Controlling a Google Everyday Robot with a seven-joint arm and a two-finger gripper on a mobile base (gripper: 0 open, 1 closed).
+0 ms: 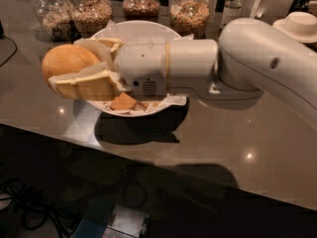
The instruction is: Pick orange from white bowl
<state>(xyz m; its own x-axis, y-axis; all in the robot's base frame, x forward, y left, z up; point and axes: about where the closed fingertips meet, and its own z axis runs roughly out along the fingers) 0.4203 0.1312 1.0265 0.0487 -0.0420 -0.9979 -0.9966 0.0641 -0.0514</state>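
My gripper [74,66] is shut on the orange [67,59], a round orange fruit held between the two pale fingers [86,85]. It hangs in the air to the left of the white bowl [136,29] and above the counter. The arm and wrist cover most of the bowl; only its far and near rims, some crinkled paper and a piece of another orange fruit [124,102] under the wrist show.
Several glass jars of grains [91,15] stand in a row behind the bowl. A stack of white dishes [297,25] sits at the far right. The grey counter [237,133] ends at a front edge near the bowl, with dark floor and cables below.
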